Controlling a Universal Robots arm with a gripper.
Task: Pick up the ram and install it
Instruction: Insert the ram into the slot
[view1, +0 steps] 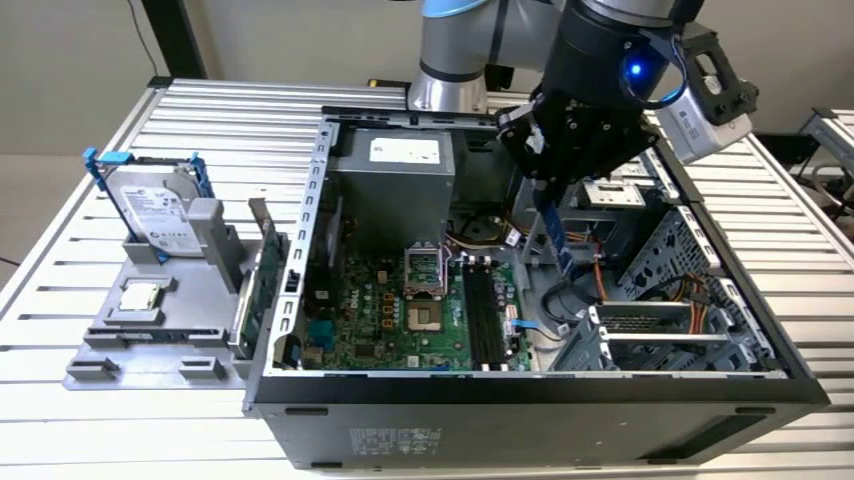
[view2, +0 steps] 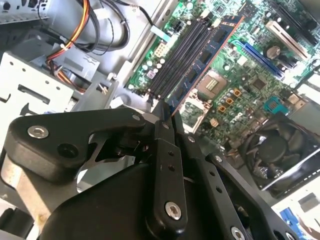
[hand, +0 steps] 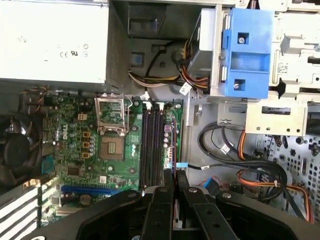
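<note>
My gripper (view1: 547, 185) hangs over the open computer case, shut on the ram (view1: 557, 240), a thin dark blue stick pointing down into the case. It hovers above the right side of the motherboard, a little right of the black memory slots (view1: 483, 315) in the exterior view. In the second wrist view the ram (view2: 207, 55) runs out from the gripper (view2: 165, 112), its black chips showing, and lies along the slots (view2: 180, 60), apart from them. In the first wrist view the gripper (hand: 174, 176) sits just beyond the near end of the slots (hand: 152, 145).
The CPU socket (view1: 420, 275) lies left of the slots, the power supply (view1: 394, 180) behind it. Cables (hand: 260, 170) and a blue drive caddy (hand: 245, 55) crowd the case's right. A grey tray (view1: 100, 345) outside holds a hard drive (view1: 158, 215), processor chip (view1: 140, 297) and green card (view1: 267, 270).
</note>
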